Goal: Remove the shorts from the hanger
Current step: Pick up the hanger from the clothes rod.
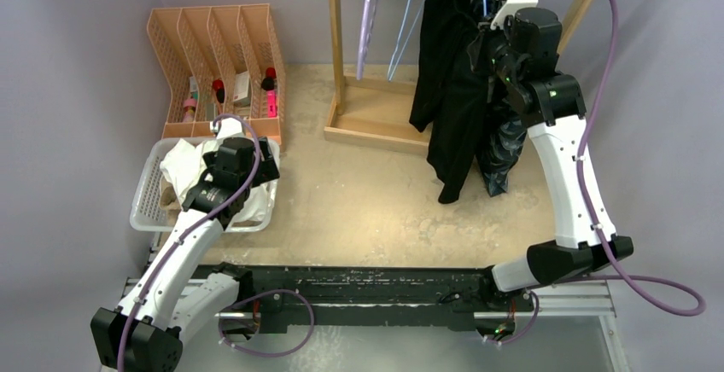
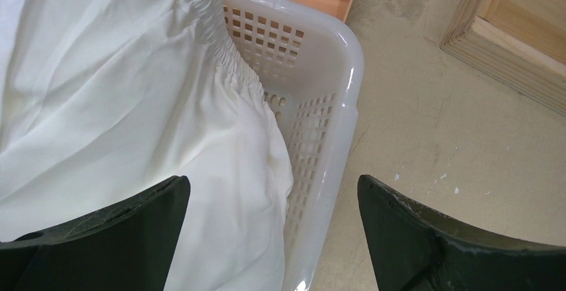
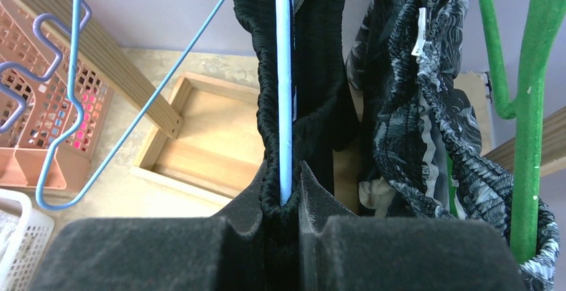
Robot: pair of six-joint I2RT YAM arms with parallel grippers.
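Finds right gripper (image 3: pixel 286 197) clamped on the waistband of the black shorts (image 3: pixel 320 71), straight ahead of its fingers. Notes the wire of the blue hanger (image 3: pixel 284 51) pinched in with the cloth, shorts hanging lengthwise downward. Places patterned shorts (image 3: pixel 414 104) close on the right; judges freer room leftward and below. Records left gripper (image 2: pixel 273 237) apart over white shorts (image 2: pixel 120 104) in basket (image 2: pixel 334 91), well away.

Overhead: high, from the near edge, whole table (image 1: pixel 367 201). Left wrist: close on basket (image 2: pixel 334 44). Right wrist: close on black shorts (image 3: pixel 320 37). Overhead shares both.
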